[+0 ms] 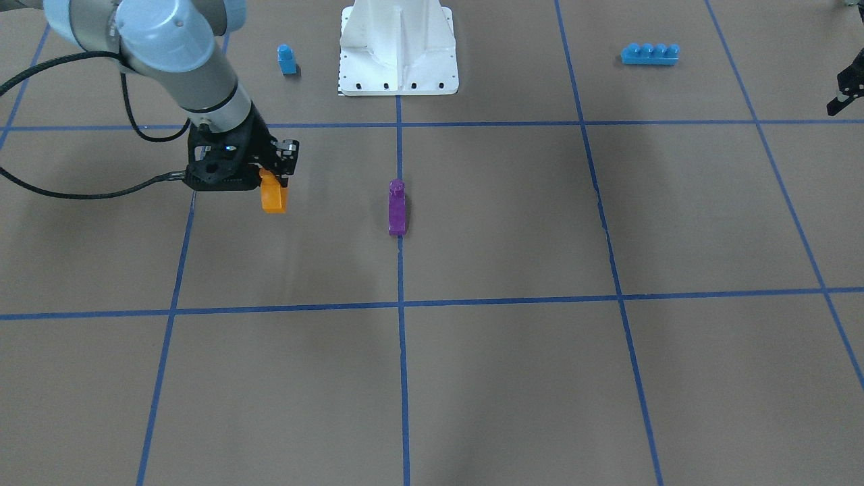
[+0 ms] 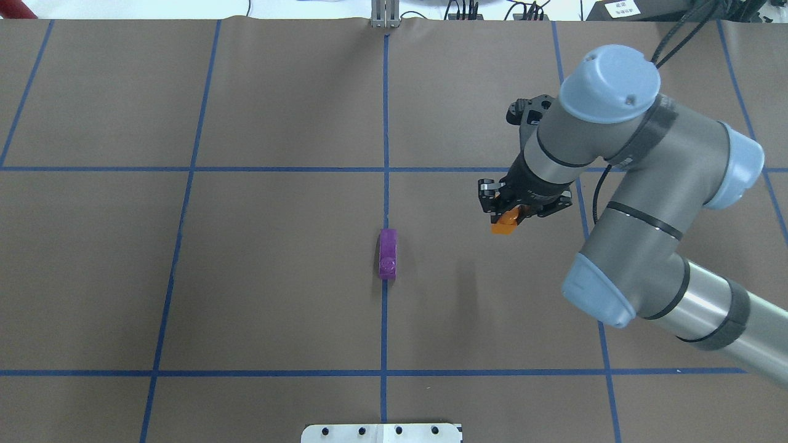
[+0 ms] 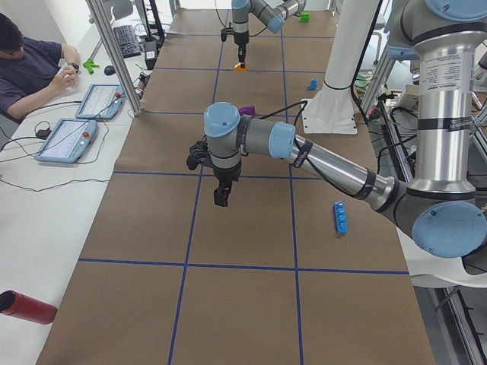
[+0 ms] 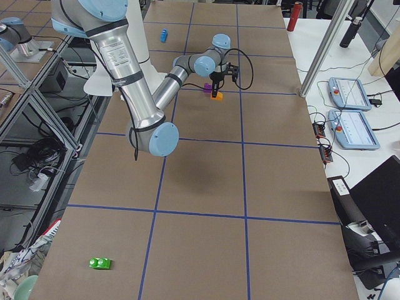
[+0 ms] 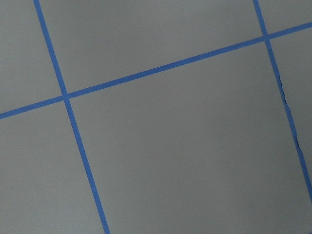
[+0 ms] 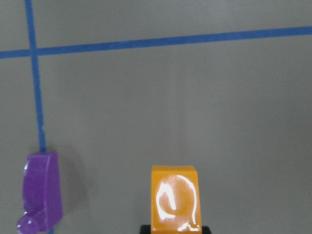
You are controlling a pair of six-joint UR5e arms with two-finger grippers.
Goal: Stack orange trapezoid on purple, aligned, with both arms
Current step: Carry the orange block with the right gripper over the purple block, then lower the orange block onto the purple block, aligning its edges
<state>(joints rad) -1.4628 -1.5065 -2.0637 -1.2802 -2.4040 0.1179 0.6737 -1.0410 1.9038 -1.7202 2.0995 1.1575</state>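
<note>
The orange trapezoid (image 1: pixel 273 196) is held in my right gripper (image 1: pixel 275 177), which is shut on it well above the table, clear of the surface. It also shows in the overhead view (image 2: pixel 505 222) and in the right wrist view (image 6: pixel 174 200). The purple brick (image 1: pixel 397 208) stands free on the centre blue line, to the robot's left of the orange one, apart from it (image 2: pixel 388 253) (image 6: pixel 43 192). My left gripper (image 1: pixel 847 89) hangs at the table's far side, away from both bricks, empty below (image 3: pixel 221 196); whether it is open is unclear.
A small blue single-stud brick (image 1: pixel 287 59) and a long blue four-stud brick (image 1: pixel 650 54) lie near the white pedestal base (image 1: pixel 398 47). A green brick (image 4: pixel 100 263) lies far off at the right end. An operator (image 3: pixel 30 65) sits beside the table.
</note>
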